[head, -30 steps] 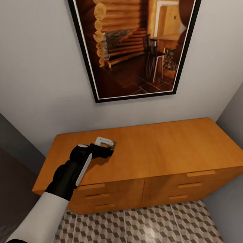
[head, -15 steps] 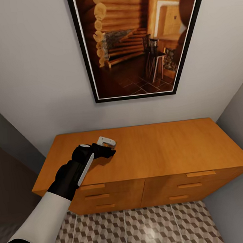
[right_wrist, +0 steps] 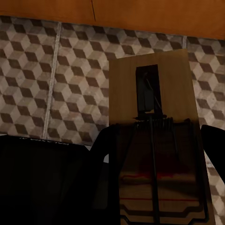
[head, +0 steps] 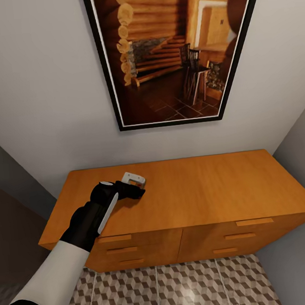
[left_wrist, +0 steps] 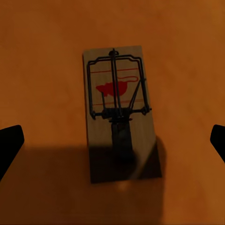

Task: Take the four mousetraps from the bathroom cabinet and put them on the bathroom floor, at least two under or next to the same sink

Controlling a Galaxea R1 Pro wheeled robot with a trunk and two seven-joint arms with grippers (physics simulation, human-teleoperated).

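One mousetrap (left_wrist: 101,140), a small wooden board with dark wire and a red mark, lies flat on the cabinet (head: 212,188) top. My left gripper (left_wrist: 115,140) is open above it, with a dark fingertip on either side of the board and well apart from it. In the head view the left gripper (head: 136,184) hovers over the cabinet's left rear part and covers that trap. A second mousetrap (right_wrist: 126,93) sits between the fingers of my right gripper (right_wrist: 157,154), which is shut on it above the bathroom floor (right_wrist: 47,70).
A large framed picture (head: 170,52) hangs on the wall behind the cabinet. Grey walls (head: 298,156) close in on both sides. The cube-pattern floor (head: 185,290) runs in front of the drawer fronts (head: 134,248). A dark part of the robot (right_wrist: 42,183) lies below the right gripper.
The left gripper has edged slightly over the mousetrap, whose corner showed beside it a second ago in the head view. The head camera has shifted a little.
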